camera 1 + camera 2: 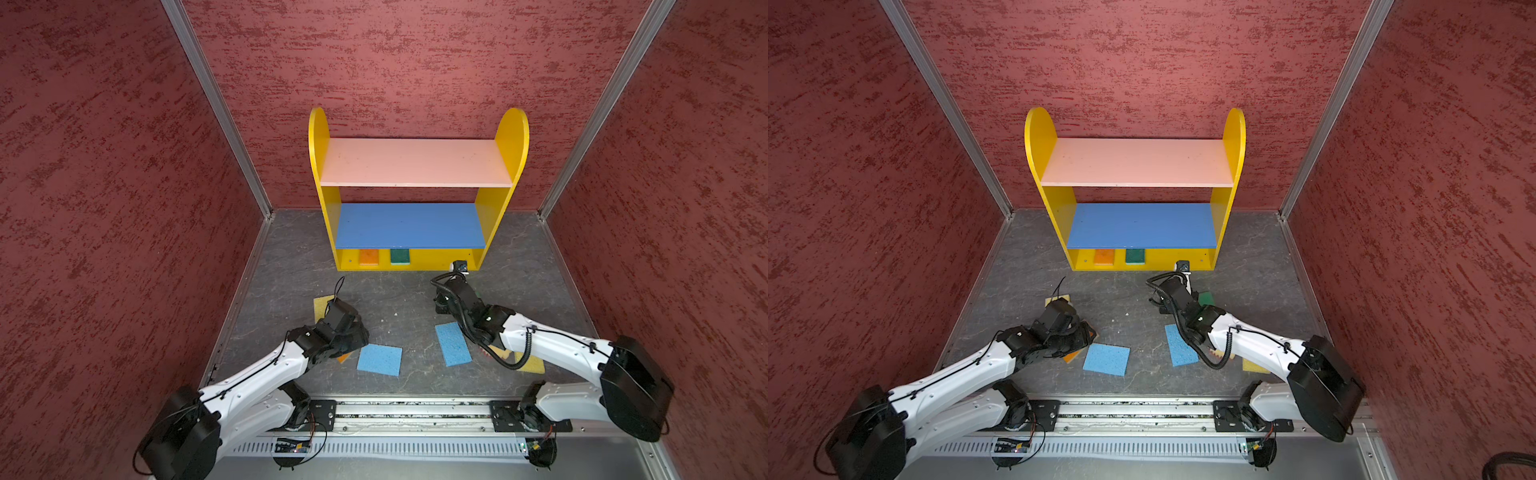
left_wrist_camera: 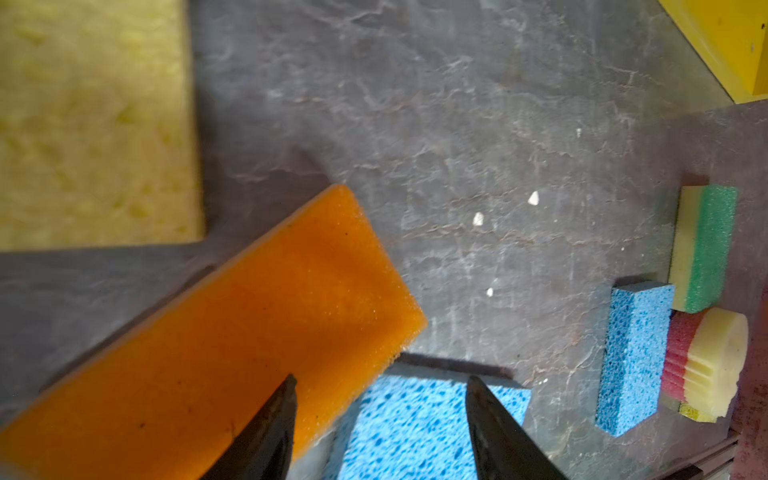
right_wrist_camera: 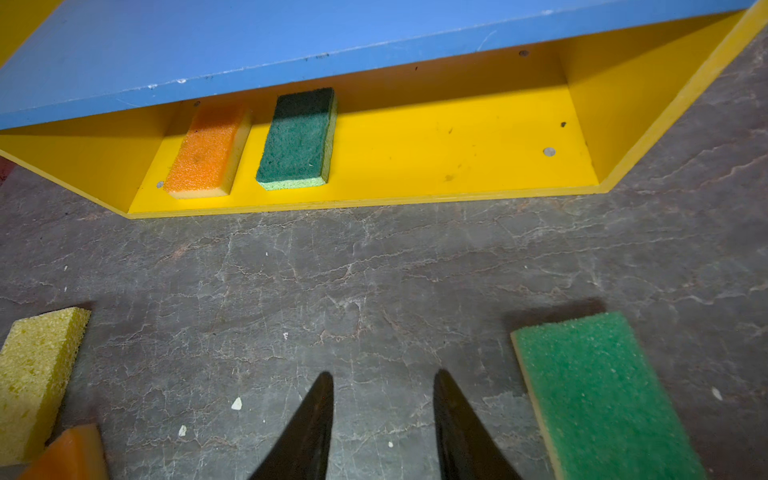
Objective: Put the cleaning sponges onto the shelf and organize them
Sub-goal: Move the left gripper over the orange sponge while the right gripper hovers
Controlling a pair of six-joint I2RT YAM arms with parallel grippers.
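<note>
your left hand is open above the grey, veined table, its dark tapered fingers apart with nothing between them. a fine-pored orange sponge sits against one finger, and a coarse-holed blue sponge shows through the gap. your right hand is open and empty too, near a grainy green-topped sponge. on the shelf, the smooth yellow bottom board carries two rectangular blocks, side by side but apart: an orange-topped sponge and a fibrous dark green sponge.

porous sponges, smooth shelf
</note>
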